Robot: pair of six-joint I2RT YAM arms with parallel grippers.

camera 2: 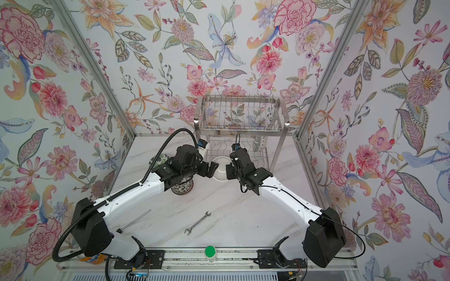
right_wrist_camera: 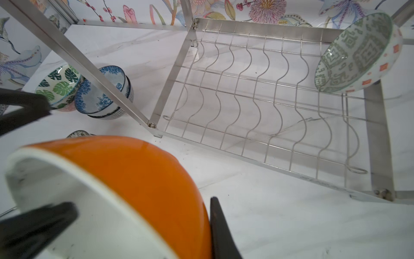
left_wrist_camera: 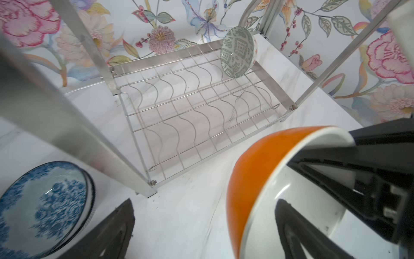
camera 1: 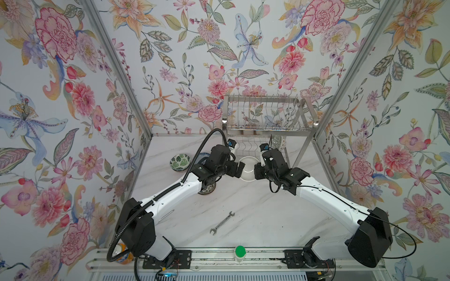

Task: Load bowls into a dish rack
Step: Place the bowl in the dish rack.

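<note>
**Orange bowl point(camera 1: 248, 167) held tilted in front of the dish rack point(camera 1: 263, 129)**

At the left, we note a green-leaf bowl point(right_wrist_camera: 59, 86) upright on the table point(camera 1: 243, 199). Just beside it a blue-and-white bowl point(right_wrist_camera: 100, 89) sits nested in a black-dotted one, near the rack's left leg. The left gripper point(camera 1: 239, 170) stands wide open, one finger inside the orange bowl and one outside, gripping nothing. That bowl is glossy orange outside and plain white inside, with a white rim. The right gripper point(camera 1: 256, 172) is clamped on its wall, one finger inside and one on the orange side. At the right end of the rack's wavy lower tier point(left_wrist_camera: 190, 116), a green-patterned bowl point(right_wrist_camera: 356, 56) stands on edge. Its outside is white with orange squares.
</note>
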